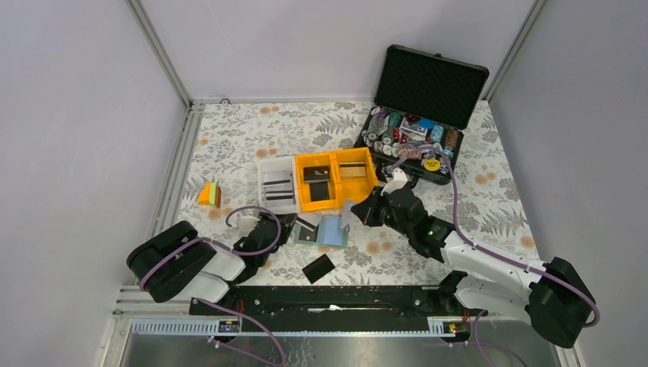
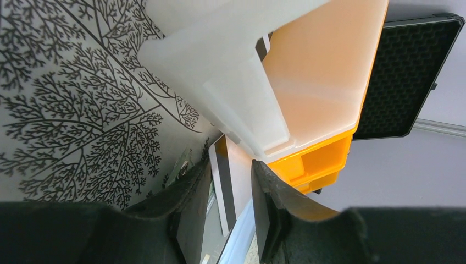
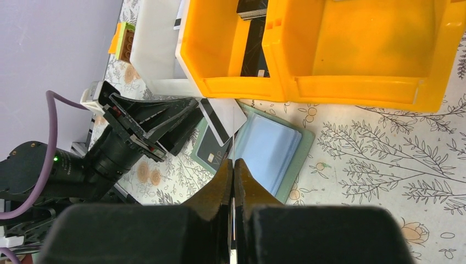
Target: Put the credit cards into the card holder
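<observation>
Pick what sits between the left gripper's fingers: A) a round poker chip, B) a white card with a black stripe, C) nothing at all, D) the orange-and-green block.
B: the left wrist view shows a white card with a black stripe between the fingers of the left gripper.

Right pincer (image 3: 233, 175), closed, above the open card holder (image 3: 275, 157); left pincer (image 3: 195, 111) is part open around a striped card (image 3: 228, 113) beside it.

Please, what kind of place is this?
Probably a lab robot cell: plain walls on metal framing enclose a cloth-covered table, left arm and right arm bolted at its edge.
</observation>
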Motion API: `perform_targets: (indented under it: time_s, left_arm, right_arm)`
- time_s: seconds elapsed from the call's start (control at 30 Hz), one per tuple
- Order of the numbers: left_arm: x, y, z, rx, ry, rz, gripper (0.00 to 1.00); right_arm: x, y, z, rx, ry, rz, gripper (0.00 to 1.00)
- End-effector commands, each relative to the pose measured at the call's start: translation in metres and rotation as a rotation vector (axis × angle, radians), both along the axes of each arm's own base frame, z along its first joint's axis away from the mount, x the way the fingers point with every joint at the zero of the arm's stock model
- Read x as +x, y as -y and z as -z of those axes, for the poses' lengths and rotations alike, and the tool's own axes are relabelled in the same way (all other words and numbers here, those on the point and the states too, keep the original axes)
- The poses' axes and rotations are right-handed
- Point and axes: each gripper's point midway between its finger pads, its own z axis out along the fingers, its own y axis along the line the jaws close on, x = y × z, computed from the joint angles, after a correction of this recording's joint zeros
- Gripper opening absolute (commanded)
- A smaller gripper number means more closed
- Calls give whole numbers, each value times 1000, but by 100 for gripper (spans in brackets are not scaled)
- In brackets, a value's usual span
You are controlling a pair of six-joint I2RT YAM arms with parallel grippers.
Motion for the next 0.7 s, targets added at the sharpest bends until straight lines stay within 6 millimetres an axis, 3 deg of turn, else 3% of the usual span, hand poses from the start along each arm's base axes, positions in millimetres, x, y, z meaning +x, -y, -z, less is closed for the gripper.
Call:
perform_targets:
  time_s: [0.0,0.4,0.67]
  left_arm:
    - [1,1,3,-14,0,-11,36]
    - [6,8,-5,-53,56,-3,35]
    - [8,11,-9,-71,106,6,26]
  right_arm:
    - [6,3,-15,12,43,35,0]
    - [8,2,-19,16,49,39,0]
    - [8,2,-18,12,48,39,0]
